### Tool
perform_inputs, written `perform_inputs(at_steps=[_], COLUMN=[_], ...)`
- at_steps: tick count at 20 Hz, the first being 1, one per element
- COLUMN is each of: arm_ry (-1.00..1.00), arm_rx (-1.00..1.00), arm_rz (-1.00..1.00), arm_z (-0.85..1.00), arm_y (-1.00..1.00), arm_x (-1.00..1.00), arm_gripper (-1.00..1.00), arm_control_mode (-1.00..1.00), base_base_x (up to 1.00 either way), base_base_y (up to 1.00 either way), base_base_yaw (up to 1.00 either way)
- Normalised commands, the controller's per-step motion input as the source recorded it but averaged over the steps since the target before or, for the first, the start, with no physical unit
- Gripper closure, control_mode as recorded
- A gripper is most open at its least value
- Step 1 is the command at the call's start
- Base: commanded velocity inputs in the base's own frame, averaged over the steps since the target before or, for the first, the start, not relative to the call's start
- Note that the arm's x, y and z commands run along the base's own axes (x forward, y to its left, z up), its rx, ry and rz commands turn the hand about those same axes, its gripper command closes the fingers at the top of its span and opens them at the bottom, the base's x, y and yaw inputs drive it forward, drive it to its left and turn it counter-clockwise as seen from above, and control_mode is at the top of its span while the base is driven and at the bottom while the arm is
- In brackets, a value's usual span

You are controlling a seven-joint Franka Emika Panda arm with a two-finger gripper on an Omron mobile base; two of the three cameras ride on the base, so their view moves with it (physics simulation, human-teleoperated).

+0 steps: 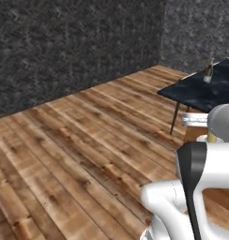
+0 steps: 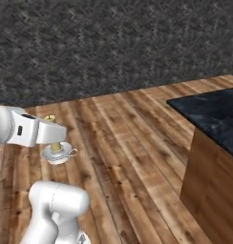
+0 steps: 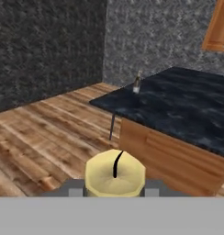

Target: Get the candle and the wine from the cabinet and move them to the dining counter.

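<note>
Hand view: tool (image 3: 114, 189) closed on the candle (image 3: 114, 174), short of the table (image 3: 187, 108); jolts in transit could loosen it.

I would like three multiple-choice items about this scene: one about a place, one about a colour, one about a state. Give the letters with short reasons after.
1. Where does the small bottle stand?
A. on the floor
B. near the corner of the dining counter
C. inside a drawer

2. What colour is the candle?
A. pale yellow with a dark wick
B. bright red
C. blue

3. In what state is the tool?
A. wide open above the floor
B. shut on nothing
C. shut on the candle

Answers:
1 B: in the hand view it stands on the black marble top near its far left corner.
2 A: the hand view shows a pale yellow top with a black wick.
3 C: the candle sits between the dark fingers and hangs above the wooden floor in the right base view.
</note>
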Motion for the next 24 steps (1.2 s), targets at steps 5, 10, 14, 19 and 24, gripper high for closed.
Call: perform_inputs(at_steps=[5, 10, 14, 19, 24], arm_ry=[0.00, 0.00, 0.00, 0.00, 0.00], arm_rx=[0.00, 0.00, 0.00, 0.00, 0.00], arm_rz=[0.00, 0.00, 0.00, 0.00, 0.00], arm_z=[0.00, 0.00, 0.00, 0.00, 0.00], arm_y=[0.00, 0.00, 0.00, 0.00, 0.00], arm_x=[0.00, 0.00, 0.00, 0.00, 0.00], arm_gripper=[1.00, 1.00, 1.00, 1.00, 1.00], arm_control_mode=[1.00, 1.00, 1.00, 1.00, 1.00], base_base_x=[0.95, 0.96, 0.99, 1.00, 0.96], base_base_y=[0.61, 0.61, 0.53, 0.48, 0.46], base_base_yaw=[-0.30, -0.28, -0.27, -0.31, -0.35])
